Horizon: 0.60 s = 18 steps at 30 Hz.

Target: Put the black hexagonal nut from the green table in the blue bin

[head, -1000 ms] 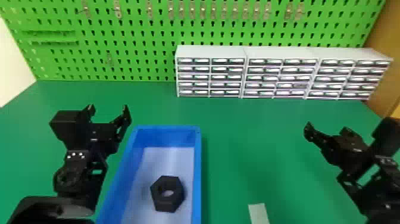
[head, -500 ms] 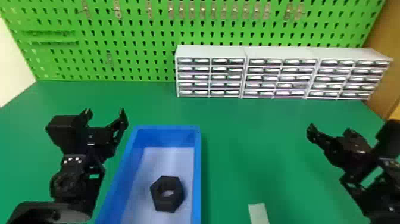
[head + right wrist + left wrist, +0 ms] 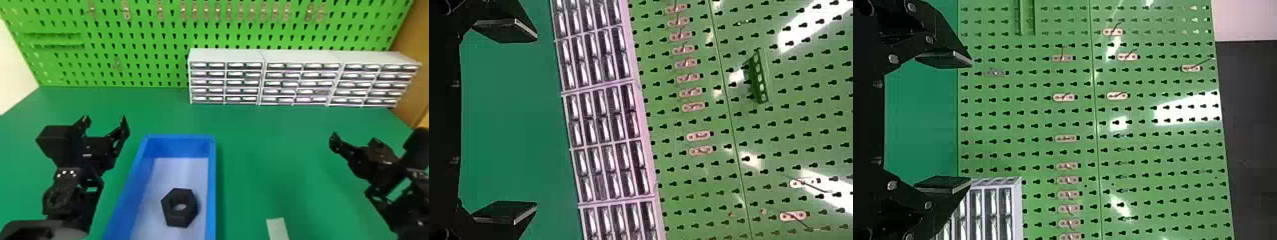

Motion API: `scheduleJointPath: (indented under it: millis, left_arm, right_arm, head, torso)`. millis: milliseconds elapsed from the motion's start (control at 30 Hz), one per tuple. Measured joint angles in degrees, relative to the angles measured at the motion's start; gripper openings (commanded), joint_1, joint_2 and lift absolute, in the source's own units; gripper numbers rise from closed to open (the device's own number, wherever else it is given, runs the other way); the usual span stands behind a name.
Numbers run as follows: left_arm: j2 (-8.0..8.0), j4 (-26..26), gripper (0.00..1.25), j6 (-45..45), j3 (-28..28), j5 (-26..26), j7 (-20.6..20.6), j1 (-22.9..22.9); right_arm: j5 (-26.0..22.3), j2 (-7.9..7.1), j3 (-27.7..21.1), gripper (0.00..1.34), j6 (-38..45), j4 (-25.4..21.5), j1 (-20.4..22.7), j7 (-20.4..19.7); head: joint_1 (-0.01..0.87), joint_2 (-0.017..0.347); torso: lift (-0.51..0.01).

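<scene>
The left gripper [image 3: 104,119], fingers spread, eases away from the blue bin [image 3: 212,188] toward 9 o'clock; the black hexagonal nut [image 3: 172,213] lies inside, so the task looks finished. From the nut, the right gripper [image 3: 536,121] hangs spread at 2 o'clock, a pale strip [image 3: 277,229] lies at 3, drawer units [image 3: 297,57] stand near 1; none seems in the way.

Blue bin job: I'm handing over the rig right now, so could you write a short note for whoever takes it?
Left gripper: open, empty, left of the bin.
Right gripper: open, empty, right of the bin.
Black hexagonal nut: flat on the floor of the blue bin, touched by neither gripper.
Done: nut in bin.
Left: seemingly nothing.
</scene>
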Motion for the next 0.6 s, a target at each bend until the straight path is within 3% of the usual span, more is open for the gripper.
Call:
scheduleJointPath:
  millis: [600]
  left_arm:
    - [0.00, 0.0, 0.83, -0.3, -0.3, 0.6, 0.0, -0.2]
  right_arm:
    - [0.7, 0.00, 0.1, 1.23, 0.4, 0.1, -0.5, 0.0]
  head:
    - [0.657, 0.057]
  torso:
    - [-0.095]
